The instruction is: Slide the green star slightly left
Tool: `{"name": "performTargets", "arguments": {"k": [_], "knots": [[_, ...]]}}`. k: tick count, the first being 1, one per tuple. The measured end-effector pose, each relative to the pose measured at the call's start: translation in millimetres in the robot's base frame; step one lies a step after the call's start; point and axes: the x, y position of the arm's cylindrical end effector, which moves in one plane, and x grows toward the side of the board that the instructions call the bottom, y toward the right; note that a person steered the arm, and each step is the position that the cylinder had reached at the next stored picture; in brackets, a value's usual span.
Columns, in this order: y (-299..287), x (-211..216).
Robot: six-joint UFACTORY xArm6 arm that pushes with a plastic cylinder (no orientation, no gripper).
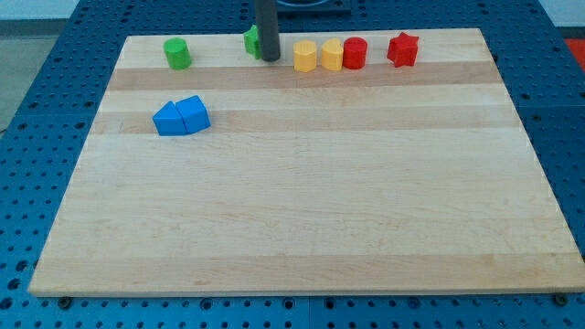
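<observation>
Camera view. Wooden table on a blue perforated base. Landmark: the green star, near the table's top edge, left of centre, mostly hidden behind the rod; only its left part shows, so the shape is barely readable.

My tip sits touching or just beside the green star's right side, slightly toward the view's bottom. No hand on this rig: only a straight dark rod, so spread or pressed together does not apply.

Left of the green star, well apart: a green cylinder, on the same row. It stands in the leftward line but with a clear gap.

Right of the green star, past the rod: a yellow block and a second yellow block just apart, then a red cylinder touching that, then a red star just apart.

Below-left of the green star, well apart: two blue blocks pressed together, shapes unclear.
</observation>
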Motion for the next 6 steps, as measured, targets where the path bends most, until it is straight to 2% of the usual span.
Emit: {"name": "performTargets", "arguments": {"k": [1, 2, 4, 5, 6], "knots": [[40.4, -21.5], [41.6, -41.7], [-88.4, -33.5], [-82.4, -30.2], [-16.8, -38.4]]}}
